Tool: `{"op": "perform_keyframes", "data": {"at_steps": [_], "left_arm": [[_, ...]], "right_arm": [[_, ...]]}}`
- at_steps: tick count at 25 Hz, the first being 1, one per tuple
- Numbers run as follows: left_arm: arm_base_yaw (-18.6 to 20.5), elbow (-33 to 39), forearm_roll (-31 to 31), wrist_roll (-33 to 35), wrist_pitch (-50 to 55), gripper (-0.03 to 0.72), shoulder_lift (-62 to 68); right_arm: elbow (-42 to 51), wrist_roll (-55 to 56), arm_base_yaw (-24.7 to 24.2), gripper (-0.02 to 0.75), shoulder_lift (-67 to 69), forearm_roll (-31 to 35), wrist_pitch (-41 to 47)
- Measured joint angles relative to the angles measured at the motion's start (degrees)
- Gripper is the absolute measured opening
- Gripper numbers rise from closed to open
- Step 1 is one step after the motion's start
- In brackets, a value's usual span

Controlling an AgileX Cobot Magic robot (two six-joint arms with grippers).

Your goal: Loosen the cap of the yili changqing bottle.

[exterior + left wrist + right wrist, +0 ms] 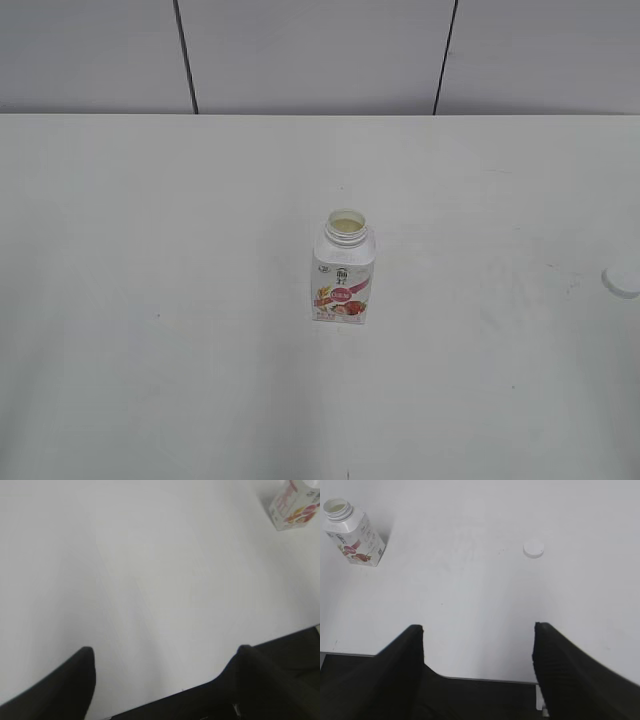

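The yili changqing bottle [342, 270] stands upright near the middle of the white table [150, 300], and everything else is best placed against it. Its neck is bare: the threaded mouth is open and a pale yellowish liquid shows inside, so the cap [622, 281] is already off. It lies flat on the table well apart from the bottle, far out to the bottle's right at the edge of the exterior view. That layout suggests the loosening is finished and went as far as full removal, with the cap set aside where it cannot be knocked. The bottle is small, squat and white, squarish in the body, with a red-pink fruit picture on its front label and a wide ridged neck. Both arms are drawn back toward the near table edge, well clear of the bottle, which fits a retreat to rest. The left gripper [165, 680] has its jaws spread wide with nothing between them, the bottle only showing far off at the upper right corner. The right gripper [479, 665] is likewise released and empty, with the bottle ahead to its left and the cap ahead to its right.
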Motion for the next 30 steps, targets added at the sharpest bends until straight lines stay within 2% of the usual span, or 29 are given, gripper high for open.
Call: {"op": "perform_keyframes", "data": {"at_steps": [5, 10, 14, 18, 25, 27, 30], "left_arm": [[0.00, 3.18, -4.35, 1.85, -1.81, 0.524, -10.63], [0.00, 3.55, -4.71, 2.33, -2.69, 0.524, -18.03], [0.00, 3.55, -4.71, 2.33, -2.74, 0.523, -18.80], [0.00, 3.55, -5.02, 2.33, -2.74, 0.523, -18.80], [0.13, 3.59, -5.27, 2.33, -2.74, 0.522, -18.80], [1.20, 3.59, -5.54, 2.33, -2.74, 0.521, -18.80], [5.71, 3.59, -5.67, 2.33, -2.74, 0.521, -18.80]], "right_arm": [[5.76, -1.62, 0.00, 0.536, -10.96, -0.60, 0.00], [8.88, -2.35, 0.00, 0.536, -15.59, -0.79, 0.46], [9.71, -3.17, 0.00, 0.536, -15.59, -1.71, -0.11], [11.74, -3.17, 0.00, 0.536, -15.59, -2.69, -5.09], [11.96, -3.12, 0.00, 0.535, -15.59, -3.02, -6.11], [11.96, -3.12, 0.00, 0.535, -15.59, -3.07, -6.11], [11.96, -3.12, 0.00, 0.535, -15.59, -3.16, -6.11]]}}
